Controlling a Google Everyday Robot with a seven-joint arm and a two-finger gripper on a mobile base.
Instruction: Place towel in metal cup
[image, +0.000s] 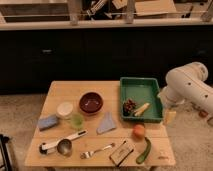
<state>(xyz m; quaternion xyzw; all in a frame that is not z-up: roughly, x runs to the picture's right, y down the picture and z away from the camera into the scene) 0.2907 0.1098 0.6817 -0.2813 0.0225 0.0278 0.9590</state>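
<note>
The towel (106, 124), a thin grey-blue cloth folded to a rough triangle, lies flat near the middle of the wooden table. The metal cup (64, 146), small and silver, beside a long white tool tipped black, lies at the front left, left of and nearer than the towel. My white arm (187, 87) reaches in from the right. My gripper (170, 116) hangs by the table's right edge, beside the green tray, far from both towel and cup.
A green tray (123, 95) at the back right holds dark fruit and a yellow item. A dark red bowl (91, 102), a white cup (64, 109), a translucent green cup (76, 120) and a blue pad (48, 122) stand left of the towel. An orange (138, 131), a green vegetable (144, 150), a fork (97, 150) and a wooden block (122, 151) lie in front.
</note>
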